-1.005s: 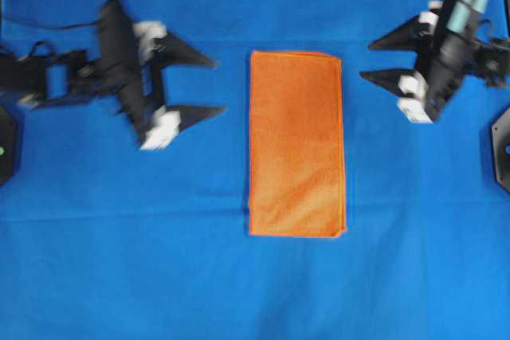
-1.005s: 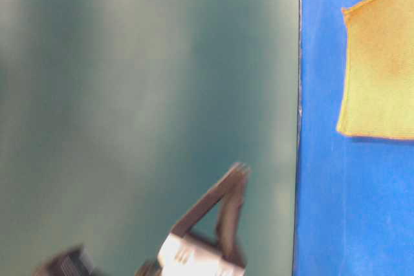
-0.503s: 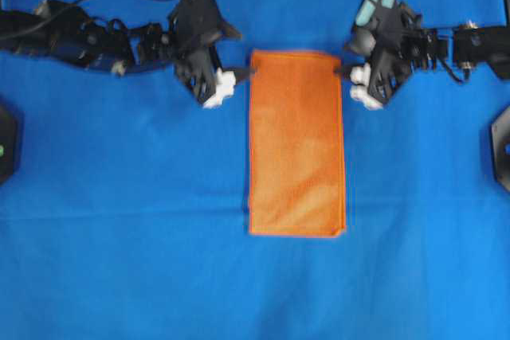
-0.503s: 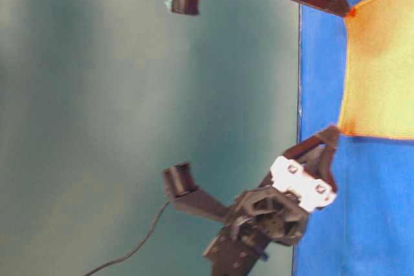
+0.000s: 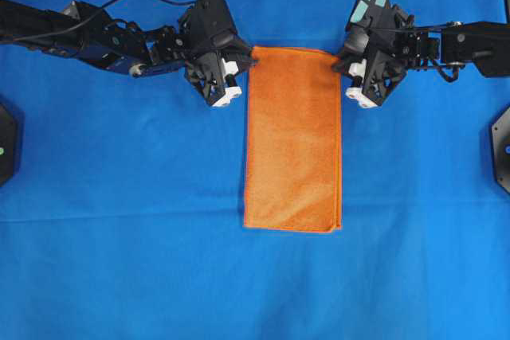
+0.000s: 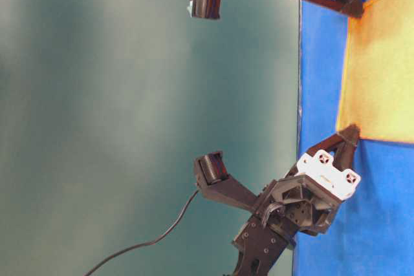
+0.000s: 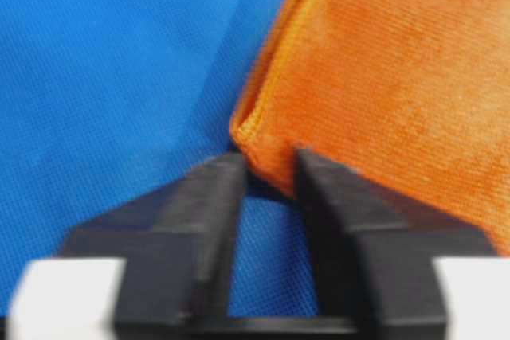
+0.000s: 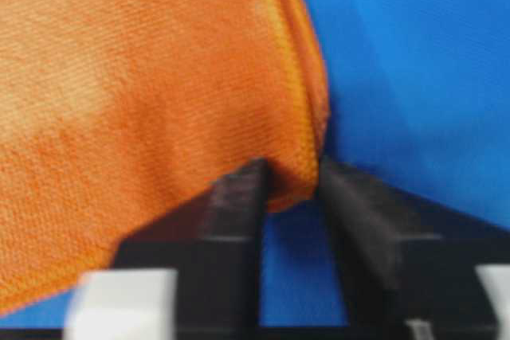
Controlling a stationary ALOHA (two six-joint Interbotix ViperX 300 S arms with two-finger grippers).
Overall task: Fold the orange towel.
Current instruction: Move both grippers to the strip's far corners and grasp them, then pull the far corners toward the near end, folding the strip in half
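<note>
**Ana:** The orange towel (image 5: 293, 139) lies as a long folded strip in the middle of the blue table cover (image 5: 127, 236); its short far edge sits between the two arms, and each arm is at a corner of it.

**Ben:** The left gripper (image 5: 244, 64) has its fingers (image 7: 209, 197) drawn in narrow on the far left corner; the wrist view shows the doubled hem just at their tips, not yet pinched; the right gripper (image 5: 343, 61) is closing on the far right corner the same way, its fingers (image 8: 239, 197) a little wider apart, with the cloth bulging between them.

**Ana:** So the step in hand looks like carrying that far edge over to the near one; how is it done well?

**Ben:** Both layers must be in each pinch, or the strip peels open on the lift; the right one is still open wider, so that is the one to watch.

**Ana:** And the carry itself?

**Ben:** Both arms should rise together and level, keeping the edge taut but not stretched; then travel straight along the strip, so the corners land on the near corners and the sides line up; a lopsided pull would skew the fold.
</note>
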